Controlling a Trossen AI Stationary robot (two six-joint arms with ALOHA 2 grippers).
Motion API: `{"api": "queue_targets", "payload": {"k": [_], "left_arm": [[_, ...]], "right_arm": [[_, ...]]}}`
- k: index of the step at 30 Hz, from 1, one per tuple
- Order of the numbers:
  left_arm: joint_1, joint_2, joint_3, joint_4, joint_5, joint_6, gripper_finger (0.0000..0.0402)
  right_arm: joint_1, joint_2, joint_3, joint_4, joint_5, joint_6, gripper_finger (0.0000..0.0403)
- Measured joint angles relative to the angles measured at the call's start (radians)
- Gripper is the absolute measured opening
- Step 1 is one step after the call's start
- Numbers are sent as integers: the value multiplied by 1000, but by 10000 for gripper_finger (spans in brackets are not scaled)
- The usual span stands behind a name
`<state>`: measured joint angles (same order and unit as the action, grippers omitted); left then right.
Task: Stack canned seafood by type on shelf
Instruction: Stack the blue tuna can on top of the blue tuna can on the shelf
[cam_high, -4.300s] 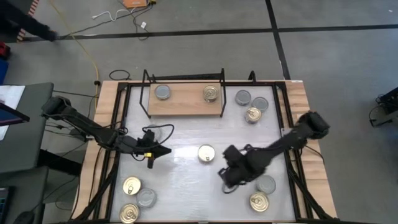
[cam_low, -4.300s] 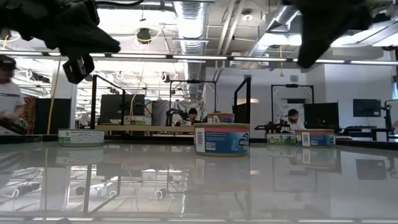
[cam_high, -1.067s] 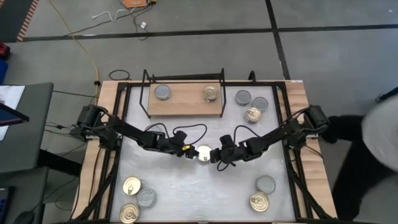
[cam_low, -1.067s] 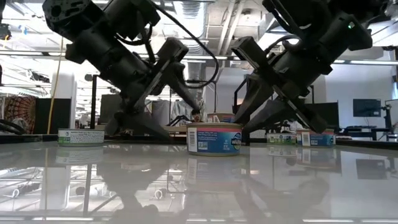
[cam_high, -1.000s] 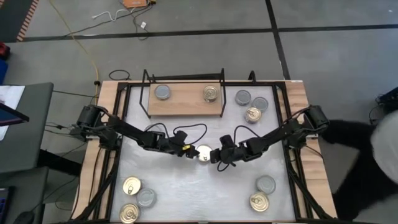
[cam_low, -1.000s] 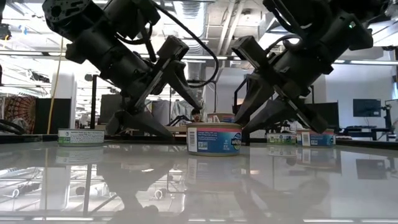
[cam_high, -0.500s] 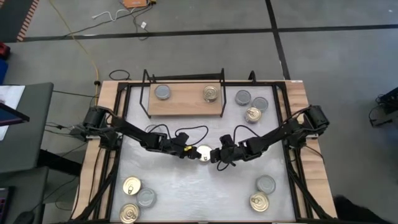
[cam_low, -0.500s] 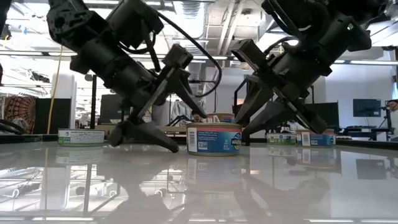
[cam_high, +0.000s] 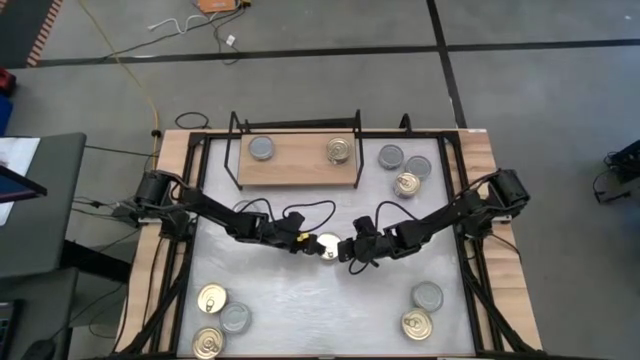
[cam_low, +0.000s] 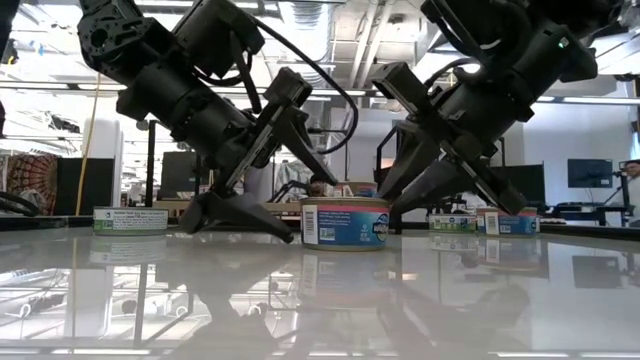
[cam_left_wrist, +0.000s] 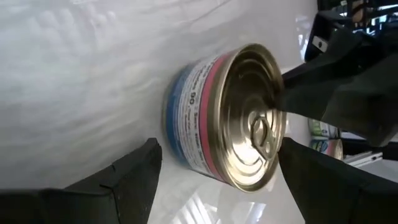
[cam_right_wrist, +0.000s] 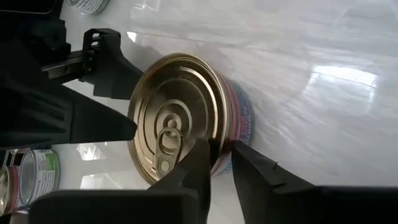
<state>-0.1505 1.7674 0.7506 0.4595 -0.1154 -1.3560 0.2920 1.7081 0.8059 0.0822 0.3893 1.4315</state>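
Pincers meet at the gold-topped can (cam_high: 327, 245) mid-table: left pincer (cam_high: 303, 243) wide around it, right pincer (cam_right_wrist: 219, 163) narrowed on its rim, so I'd lift next for the shelf (cam_high: 300, 170)

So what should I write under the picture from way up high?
Both robot arms meet at a gold-topped can mid-table, left gripper open, right gripper at its rim.

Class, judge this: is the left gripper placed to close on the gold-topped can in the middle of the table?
Probably yes: the left gripper is open with its fingers either side of the gold-topped can, though the right gripper crowds the can's far rim.
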Motion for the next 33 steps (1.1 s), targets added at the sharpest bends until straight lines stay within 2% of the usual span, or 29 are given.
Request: {"api": "queue_targets", "payload": {"k": [10, 18, 28, 33], "left_arm": [[-3, 0, 0, 1, 7, -64, 309], [-18, 0, 0, 13, 44, -158, 309], [-33, 20, 0, 97, 11, -234, 309], [-39, 69, 15, 69, 58, -263, 309]], "right_arm": [[0, 0, 0, -16, 2, 0, 17], [0, 0, 0, -14, 1, 1, 36], [0, 1, -1, 27, 1, -22, 22], [1, 7, -1, 29, 3, -10, 25]]}}
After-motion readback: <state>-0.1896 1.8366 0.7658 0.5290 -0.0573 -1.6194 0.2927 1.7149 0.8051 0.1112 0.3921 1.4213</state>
